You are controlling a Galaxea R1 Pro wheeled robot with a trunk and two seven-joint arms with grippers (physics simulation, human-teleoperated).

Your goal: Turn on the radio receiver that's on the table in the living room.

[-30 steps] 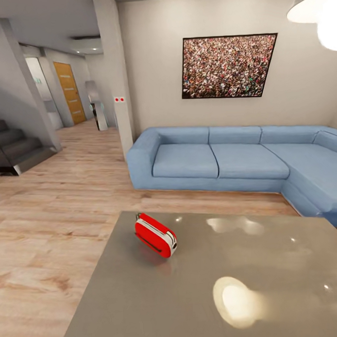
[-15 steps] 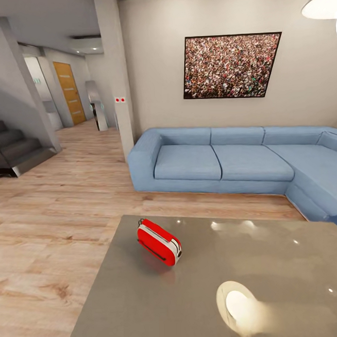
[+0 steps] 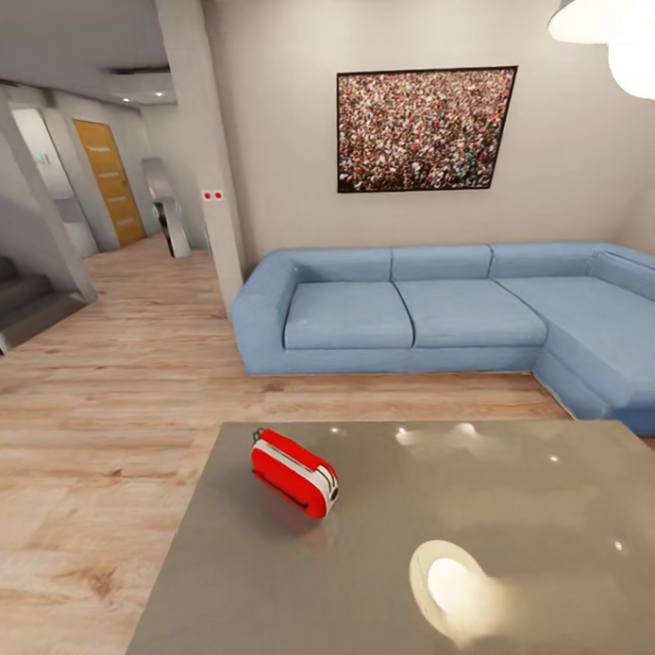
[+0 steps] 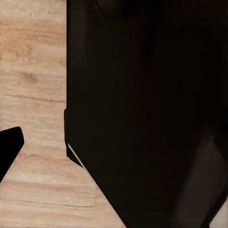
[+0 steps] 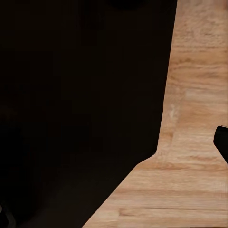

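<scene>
Radio receiver (image 3: 295,472) on table (image 3: 485,511), near sofa (image 3: 440,309)

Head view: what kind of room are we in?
A living room in a home, by the look of it: a blue L-shaped sofa against the wall, a framed crowd picture above it, and a low grey table in front with a red radio on it. Wood plank floor throughout.

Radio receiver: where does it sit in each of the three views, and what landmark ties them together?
Head view: the radio receiver lies on the table, near its far left corner.
Left wrist view: not in it.
Right wrist view: not in it.
Shared landmark: the wood plank floor.
</scene>
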